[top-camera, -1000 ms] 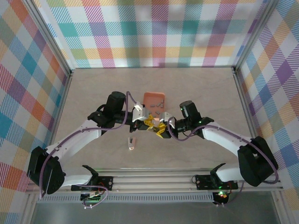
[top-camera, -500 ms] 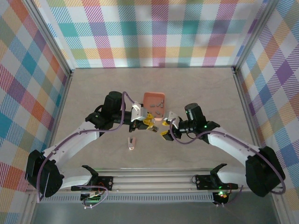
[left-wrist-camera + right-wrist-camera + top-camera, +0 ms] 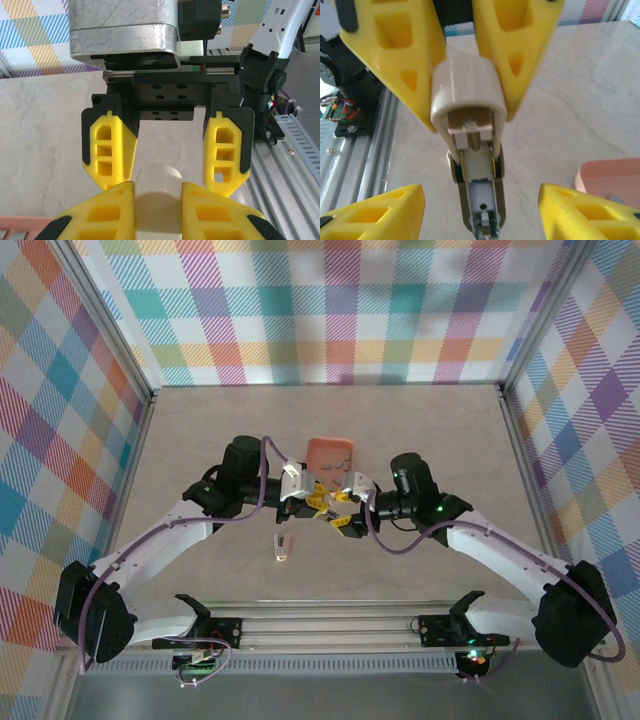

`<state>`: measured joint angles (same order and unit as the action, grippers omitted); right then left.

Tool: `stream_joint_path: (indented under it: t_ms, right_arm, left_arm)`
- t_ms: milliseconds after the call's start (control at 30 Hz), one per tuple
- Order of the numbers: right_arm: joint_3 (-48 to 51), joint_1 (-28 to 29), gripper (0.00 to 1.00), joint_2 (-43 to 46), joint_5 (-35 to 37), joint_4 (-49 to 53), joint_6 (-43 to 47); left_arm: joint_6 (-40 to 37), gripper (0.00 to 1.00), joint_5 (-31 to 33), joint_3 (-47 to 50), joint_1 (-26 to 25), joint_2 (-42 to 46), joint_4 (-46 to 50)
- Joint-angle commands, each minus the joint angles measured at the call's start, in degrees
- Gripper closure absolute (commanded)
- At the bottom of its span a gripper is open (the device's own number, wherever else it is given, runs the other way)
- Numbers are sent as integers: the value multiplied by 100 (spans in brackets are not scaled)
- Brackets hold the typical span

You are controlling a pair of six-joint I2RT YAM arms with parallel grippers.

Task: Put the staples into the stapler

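My left gripper is shut on the stapler, a pale cream-pink body held above the table. In the right wrist view the stapler hangs open from the left gripper's fingers. Its white magazine channel points towards the camera. My right gripper stands open, one finger on each side of the channel and touching nothing. In the top view both grippers, left and right, meet just below the salmon-orange tray. The staples lie in it as small grey strips.
A small pink and white piece lies on the table to the near left of the grippers. A corner of the tray shows at the lower right of the right wrist view. Plaid walls enclose the table, with a metal rail along the near edge.
The right gripper has opened, backed off to the right, then come back towards the stapler. The left gripper has kept its grip and barely moved.
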<state>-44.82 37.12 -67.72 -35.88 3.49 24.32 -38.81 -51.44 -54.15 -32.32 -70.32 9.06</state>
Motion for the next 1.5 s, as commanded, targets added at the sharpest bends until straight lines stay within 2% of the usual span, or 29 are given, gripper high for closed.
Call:
stream_joint_path:
  t_ms: [0, 267, 400, 500, 533, 600, 667, 767, 900, 967, 1067, 1167, 1267, 1467]
  right_arm:
    - [-158, 82, 39, -148, -353, -214, -173]
    - [-282, 207, 47, -468, -502, -599, -323]
    - [-310, 219, 59, -550, -560, -697, -369]
    - [-292, 224, 73, -549, -566, -750, -429]
    - [-263, 218, 79, -532, -494, -767, -481]
    - [-189, 217, 83, -493, -243, -779, -655]
    - [-100, 216, 83, -446, 183, -740, -1043]
    - [-36, 225, 84, -443, 1073, -465, -1934]
    - [-53, 430, 84, -528, 2504, 80, -3119]
    - [-147, 643, 85, -686, 3415, 376, -3808]
    - [-519, 863, 84, -1131, 4470, 1046, -4956]
    - [-813, 1054, 86, -1639, 5134, 1505, -6000]
    - [-1073, 1158, 86, -2094, 5482, 1896, -6738]
    - [-1663, 1231, 86, -2924, 5659, 2471, -7289]
  left_arm:
    - [-118, 93, -235, -145, 50, 64, -8]
    - [-92, 93, -324, -115, 50, 66, -53]
    - [-88, 93, -327, -88, 54, 59, -80]
    - [-68, 92, -283, -69, 50, 69, -106]
    - [-35, 90, -220, -51, 50, 78, -134]
    - [201, 76, 21, 51, 52, 112, -361]
    - [665, 53, 485, 231, 58, 196, -767]
    - [1376, 32, 1426, 579, 83, 365, -1281]
    - [2390, 18, 2858, 1162, 118, 678, -1950]
    - [3104, 12, 4009, 1447, 120, 850, -2123]
    - [4188, 8, 5756, 1760, 120, 1034, -1939]
    - [4734, 7, 6585, 2002, 129, 1159, -1649]
    - [5045, 7, 6804, 2164, 129, 1224, -1473]
    - [5153, 7, 6893, 2348, 129, 1356, -1334]
